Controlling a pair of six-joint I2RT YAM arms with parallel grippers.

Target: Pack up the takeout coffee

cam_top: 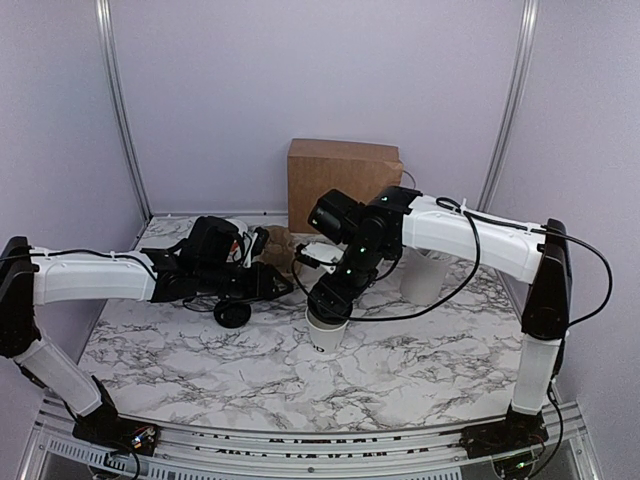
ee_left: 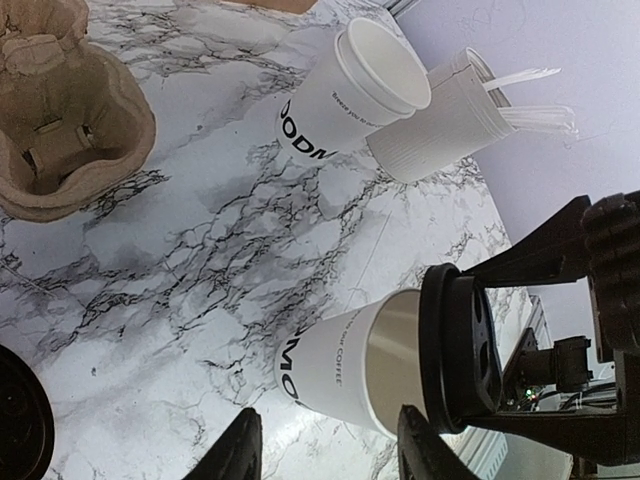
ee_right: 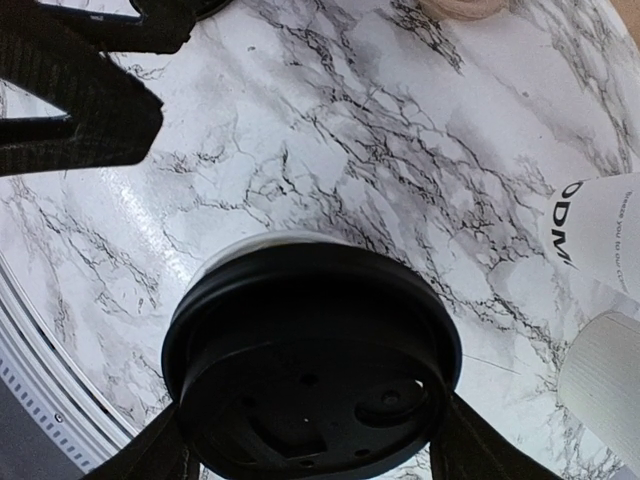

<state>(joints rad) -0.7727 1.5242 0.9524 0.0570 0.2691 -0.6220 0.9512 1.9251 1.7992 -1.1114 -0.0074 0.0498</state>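
A white paper cup with black lettering (cam_top: pixel 325 335) stands upright at the table's middle; it also shows in the left wrist view (ee_left: pixel 340 365). My right gripper (cam_top: pixel 331 297) is shut on a round black lid (ee_left: pixel 455 345) and holds it just over the cup's rim, with a gap showing on one side. In the right wrist view the lid (ee_right: pixel 310 360) hides nearly all of the cup, and the right gripper (ee_right: pixel 315 455) grips it by its edges. My left gripper (cam_top: pixel 276 281) is open and empty just left of the cup; the left gripper (ee_left: pixel 330 452) points at the cup's base.
A second lidless lettered cup (ee_left: pixel 350 95) and a frosted tumbler with sticks (ee_left: pixel 440 125) stand behind. A brown pulp cup carrier (ee_left: pixel 60 130) sits at the back left, a cardboard box (cam_top: pixel 343 185) behind it. A spare black lid (cam_top: pixel 232 315) lies under the left arm.
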